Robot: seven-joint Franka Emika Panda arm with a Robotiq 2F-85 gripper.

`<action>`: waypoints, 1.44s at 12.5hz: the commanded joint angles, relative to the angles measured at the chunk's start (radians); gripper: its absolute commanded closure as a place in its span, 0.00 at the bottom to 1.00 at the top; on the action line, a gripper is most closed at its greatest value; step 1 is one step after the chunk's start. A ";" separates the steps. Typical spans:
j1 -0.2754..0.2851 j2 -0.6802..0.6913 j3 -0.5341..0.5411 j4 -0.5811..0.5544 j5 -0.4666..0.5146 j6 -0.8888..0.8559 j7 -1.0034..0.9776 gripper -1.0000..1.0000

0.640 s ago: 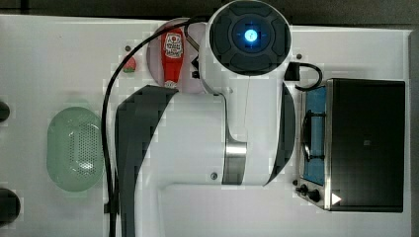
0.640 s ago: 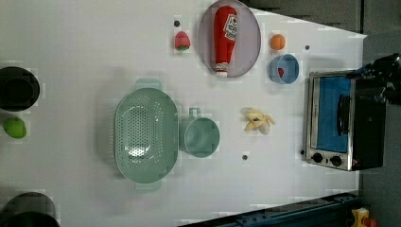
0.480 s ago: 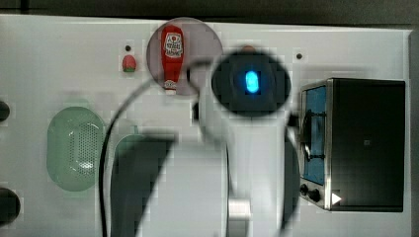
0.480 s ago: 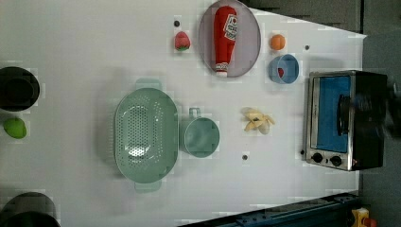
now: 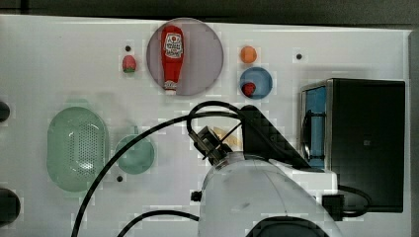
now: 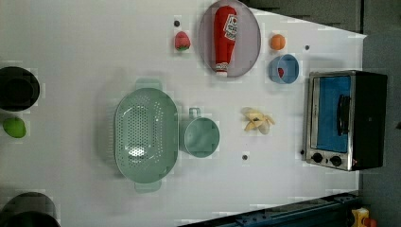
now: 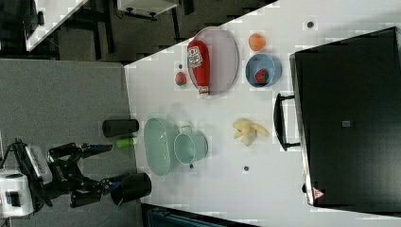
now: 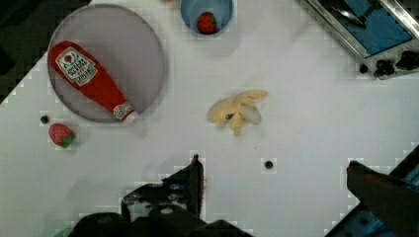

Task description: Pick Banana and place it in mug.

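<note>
My arm has swung down off the plate since the earlier top view. My gripper hangs wide open, empty, above the banana. The mug sits well off to one side.

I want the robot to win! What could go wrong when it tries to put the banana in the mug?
1. The banana is peeled, with floppy flaps, so the open gripper might pinch only a flap and drop it.
2. The mug sits right beside the colander; a sloppy drop could land in the wrong one.
3. The toaster oven stands near the banana, so the arm might bump it.
</note>
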 commanded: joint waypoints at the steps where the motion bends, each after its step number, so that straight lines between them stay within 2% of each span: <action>1: 0.007 0.124 0.001 -0.149 0.008 0.088 -0.031 0.00; 9: 0.005 0.257 -0.015 -0.497 0.006 0.601 -0.138 0.00; 14: 0.004 0.428 -0.050 -0.517 0.005 0.764 -0.554 0.00; 18: 0.005 0.594 -0.055 -0.515 0.006 0.970 -0.617 0.00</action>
